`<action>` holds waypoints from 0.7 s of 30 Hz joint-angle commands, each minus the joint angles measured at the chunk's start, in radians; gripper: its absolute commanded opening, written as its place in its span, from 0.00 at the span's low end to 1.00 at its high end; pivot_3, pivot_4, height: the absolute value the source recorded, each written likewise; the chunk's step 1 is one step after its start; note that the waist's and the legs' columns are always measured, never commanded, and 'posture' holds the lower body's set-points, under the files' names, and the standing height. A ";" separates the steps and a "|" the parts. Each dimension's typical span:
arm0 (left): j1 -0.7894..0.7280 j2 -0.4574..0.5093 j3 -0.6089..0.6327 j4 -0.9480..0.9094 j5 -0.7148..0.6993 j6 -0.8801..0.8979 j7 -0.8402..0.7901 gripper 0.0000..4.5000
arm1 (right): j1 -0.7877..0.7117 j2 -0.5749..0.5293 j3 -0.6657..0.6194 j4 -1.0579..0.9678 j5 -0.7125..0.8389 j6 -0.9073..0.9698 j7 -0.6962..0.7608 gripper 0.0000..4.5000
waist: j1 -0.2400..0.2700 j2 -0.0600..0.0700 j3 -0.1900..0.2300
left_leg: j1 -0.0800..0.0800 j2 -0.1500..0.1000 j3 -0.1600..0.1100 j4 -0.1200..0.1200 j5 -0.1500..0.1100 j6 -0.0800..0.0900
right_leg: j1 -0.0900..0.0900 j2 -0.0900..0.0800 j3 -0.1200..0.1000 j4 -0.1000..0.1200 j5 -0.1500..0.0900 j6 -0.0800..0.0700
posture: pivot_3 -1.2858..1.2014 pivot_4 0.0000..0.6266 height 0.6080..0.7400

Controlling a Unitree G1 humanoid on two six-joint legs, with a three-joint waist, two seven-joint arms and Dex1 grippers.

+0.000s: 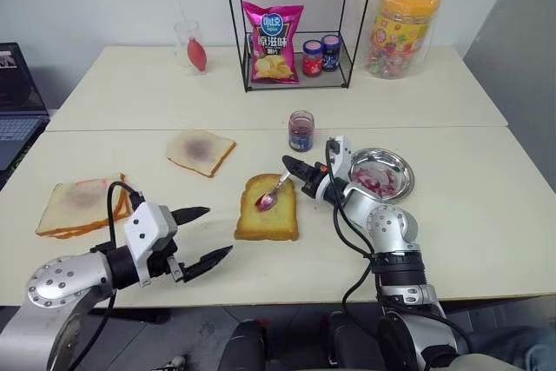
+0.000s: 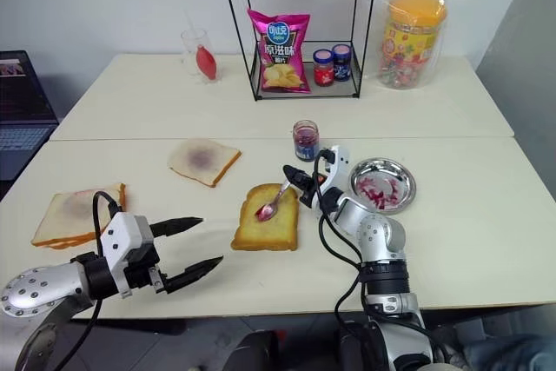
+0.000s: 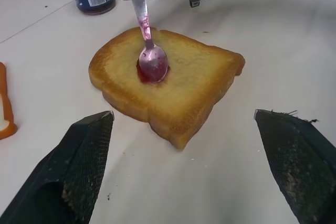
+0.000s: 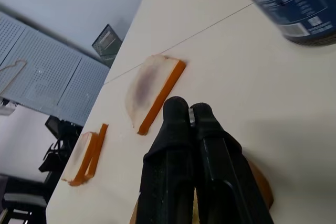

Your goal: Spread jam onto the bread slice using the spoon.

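One risk is clear: the spoon point(image 1: 273, 195) is thin, and if you press or twist it too much it can turn between the clenched fingers of the right gripper point(image 1: 296, 169), or drag the bread point(image 1: 268, 208) over the smooth table point(image 1: 486, 215), because nothing holds the slice. The left gripper point(image 1: 202, 234), at the lower left of the frame, has its fingers released and grasps nothing. The bread lies at the centre of the frame, golden-brown and thick. The spoon bowl rests on its middle with a small glossy blob of jam point(image 3: 151, 70), not yet spread. The jar point(image 1: 301, 130) stands just above the bread.
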 commanded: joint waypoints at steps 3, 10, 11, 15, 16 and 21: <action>-0.039 -0.002 0.003 -0.028 -0.003 0.001 0.037 1.00 | -0.094 -0.005 -0.067 -0.035 0.047 0.007 -0.079 0.00 | 0.000 0.000 0.000 | 0.000 0.000 0.000 0.000 0.000 0.000 | 0.000 0.000 0.000 0.000 0.000 0.000 | 0.52 0.24 1.00; -0.070 -0.007 0.006 -0.019 -0.015 0.015 0.068 1.00 | -0.121 0.025 -0.092 -0.097 0.124 0.069 -0.137 0.00 | -0.002 0.000 0.000 | -0.001 0.001 0.000 -0.002 0.000 0.000 | -0.001 0.000 -0.001 0.000 0.000 -0.001 | 0.52 0.24 1.00; -0.075 -0.008 0.007 -0.016 -0.014 0.014 0.074 1.00 | -0.123 0.035 -0.093 -0.098 0.133 0.069 -0.149 0.00 | -0.002 0.000 0.000 | -0.001 0.001 0.000 -0.002 0.000 0.000 | -0.001 0.000 -0.001 0.000 -0.001 -0.001 | 0.52 0.24 1.00; -0.066 0.004 0.006 -0.020 -0.025 0.020 0.057 1.00 | -0.103 0.094 -0.051 -0.038 0.110 0.039 -0.178 0.00 | -0.002 0.000 0.000 | -0.001 0.001 0.000 -0.002 0.000 0.000 | -0.001 0.001 -0.001 0.000 0.000 -0.001 | 0.52 0.24 1.00; -0.062 0.006 0.006 -0.022 -0.027 0.021 0.053 1.00 | -0.098 0.102 -0.046 -0.030 0.110 0.037 -0.186 0.00 | -0.002 0.000 0.000 | -0.001 0.001 0.000 -0.001 0.000 0.000 | -0.001 0.001 -0.001 0.000 0.000 -0.001 | 0.52 0.24 1.00; -0.026 0.018 0.009 -0.020 -0.015 0.001 0.017 1.00 | -0.078 0.113 -0.023 -0.022 0.142 0.052 -0.206 0.00 | -0.003 0.000 0.000 | -0.001 0.001 0.000 -0.001 0.000 0.000 | -0.001 0.001 0.000 0.000 0.000 -0.001 | 0.52 0.24 1.00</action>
